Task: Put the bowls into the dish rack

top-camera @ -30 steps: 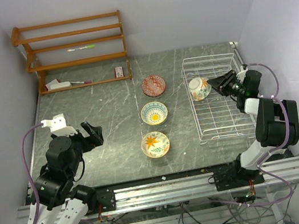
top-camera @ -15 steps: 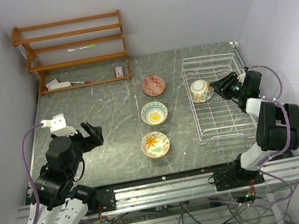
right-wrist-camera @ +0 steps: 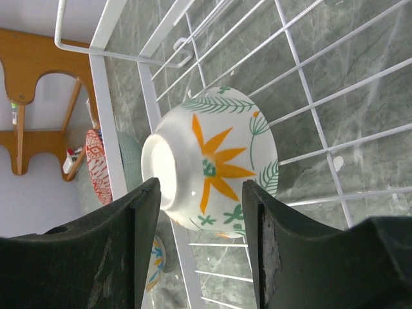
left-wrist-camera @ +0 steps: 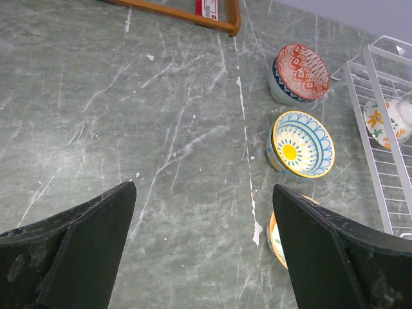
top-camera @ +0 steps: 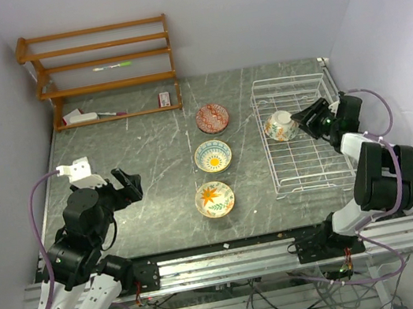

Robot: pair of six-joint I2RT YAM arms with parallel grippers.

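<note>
The white wire dish rack [top-camera: 312, 185] stands at the right. A cream bowl with orange flowers [top-camera: 280, 125] lies tipped on its side in the rack's far left part; the right wrist view shows its foot and outside [right-wrist-camera: 219, 161]. My right gripper [top-camera: 302, 118] is open, its fingertips [right-wrist-camera: 149, 212] just short of this bowl. Three bowls stand in a column on the table: red-brown [top-camera: 212, 118], teal-yellow [top-camera: 213, 156], orange floral [top-camera: 214, 199]. My left gripper [top-camera: 129, 186] is open and empty above bare table, left of them [left-wrist-camera: 203, 188].
A brown wooden shelf unit [top-camera: 100, 73] with small items stands at the back left against the wall. The walls close in on both sides. In the left wrist view the rack's edge [left-wrist-camera: 360, 109] shows right of the red-brown bowl [left-wrist-camera: 302, 64] and the teal-yellow bowl [left-wrist-camera: 302, 143].
The cream bowl has come down and slightly right into the rack, turning foot-up. My right gripper has let go of it and drawn back a little. The left arm has not moved.
</note>
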